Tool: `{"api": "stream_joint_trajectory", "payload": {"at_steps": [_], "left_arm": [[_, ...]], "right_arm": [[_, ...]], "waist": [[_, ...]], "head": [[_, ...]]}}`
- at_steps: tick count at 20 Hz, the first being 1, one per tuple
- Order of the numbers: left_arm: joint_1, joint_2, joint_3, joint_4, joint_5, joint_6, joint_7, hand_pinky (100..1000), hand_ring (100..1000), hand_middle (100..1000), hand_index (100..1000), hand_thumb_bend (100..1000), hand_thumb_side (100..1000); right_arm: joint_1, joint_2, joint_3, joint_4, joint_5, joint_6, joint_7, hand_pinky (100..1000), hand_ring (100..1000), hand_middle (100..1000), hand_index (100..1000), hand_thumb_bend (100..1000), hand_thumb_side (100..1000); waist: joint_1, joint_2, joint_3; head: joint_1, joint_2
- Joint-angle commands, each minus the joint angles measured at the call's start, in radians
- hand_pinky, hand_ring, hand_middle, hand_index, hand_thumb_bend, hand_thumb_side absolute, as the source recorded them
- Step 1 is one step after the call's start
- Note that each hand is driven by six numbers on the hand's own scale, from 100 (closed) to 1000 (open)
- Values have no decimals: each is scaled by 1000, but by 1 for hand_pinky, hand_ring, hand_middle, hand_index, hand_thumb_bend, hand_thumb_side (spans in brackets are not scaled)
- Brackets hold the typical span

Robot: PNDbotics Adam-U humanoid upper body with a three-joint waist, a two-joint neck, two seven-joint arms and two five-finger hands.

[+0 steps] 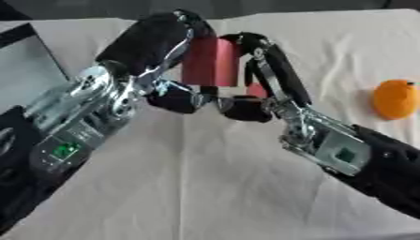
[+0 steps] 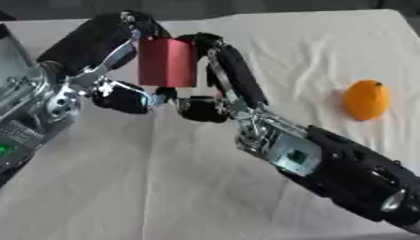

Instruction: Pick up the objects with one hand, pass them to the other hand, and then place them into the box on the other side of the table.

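Red block [image 2: 167, 62] up off table, mid-centre, squeezed between both hands. Left hand [image 1: 152, 44] wraps it from left, fingers curled over top, thumb below. Right hand [image 2: 229, 77] curled round its right side too. Orange [image 2: 366, 100] sits alone on white cloth [image 2: 164, 187], far right, well apart.

Looks like a lab or test bench set up for robot trials. A table under a creased off-white cloth [image 2: 205, 187] fills the frame; a dark strip of background runs along the top edge. Grey box [image 1: 25, 70] at the left edge. Props only: a red block [image 2: 167, 62], an orange [image 2: 366, 100].
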State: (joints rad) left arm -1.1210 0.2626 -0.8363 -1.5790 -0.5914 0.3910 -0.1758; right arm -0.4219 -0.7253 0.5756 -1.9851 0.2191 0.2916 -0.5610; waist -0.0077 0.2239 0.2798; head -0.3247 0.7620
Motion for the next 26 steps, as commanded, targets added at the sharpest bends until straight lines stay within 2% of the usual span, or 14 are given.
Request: {"api": "stream_joint_trajectory", "payload": {"at_steps": [1, 4, 7, 8, 9, 17, 26], "left_arm": [[-28, 5, 12, -26, 6, 5, 5, 841, 628, 524, 539, 100, 175], [-28, 6, 11, -29, 9, 10, -2, 843, 617, 511, 515, 100, 181], [-26, 7, 11, -35, 7, 9, -12, 841, 614, 505, 497, 100, 178], [-25, 7, 11, -37, 5, 9, -16, 839, 613, 501, 484, 100, 199], [-26, 8, 11, -39, 4, 9, -20, 838, 613, 499, 481, 100, 177], [-32, 18, 12, -73, -4, 17, -63, 832, 601, 495, 464, 100, 173], [-32, 42, 10, -80, -30, 5, -105, 814, 609, 494, 465, 100, 170]], "right_arm": [[-3, -5, 6, -15, 9, 12, 2, 314, 639, 485, 518, 422, 100], [-3, -3, 5, -15, 12, 16, -4, 359, 678, 522, 563, 533, 227], [-1, 4, 10, -15, 35, 22, 6, 417, 734, 577, 635, 619, 287], [0, 5, 11, -15, 44, 22, 13, 457, 771, 622, 689, 660, 306], [0, 5, 12, -15, 52, 20, 22, 470, 785, 641, 708, 674, 313], [9, 0, 7, -15, 123, 36, 105, 544, 870, 752, 828, 781, 408], [18, -8, -7, -15, 155, 126, 130, 557, 891, 776, 859, 815, 450]], "waist": [[4, -2, -1], [3, -3, -2], [1, -2, -4], [1, -2, -5], [1, -3, -5], [3, -7, -7], [9, -10, -6]], "head": [[-2, -6], [-2, -5], [-3, -1], [-3, 0], [-1, 0], [-4, 4], [-8, 8]]}}
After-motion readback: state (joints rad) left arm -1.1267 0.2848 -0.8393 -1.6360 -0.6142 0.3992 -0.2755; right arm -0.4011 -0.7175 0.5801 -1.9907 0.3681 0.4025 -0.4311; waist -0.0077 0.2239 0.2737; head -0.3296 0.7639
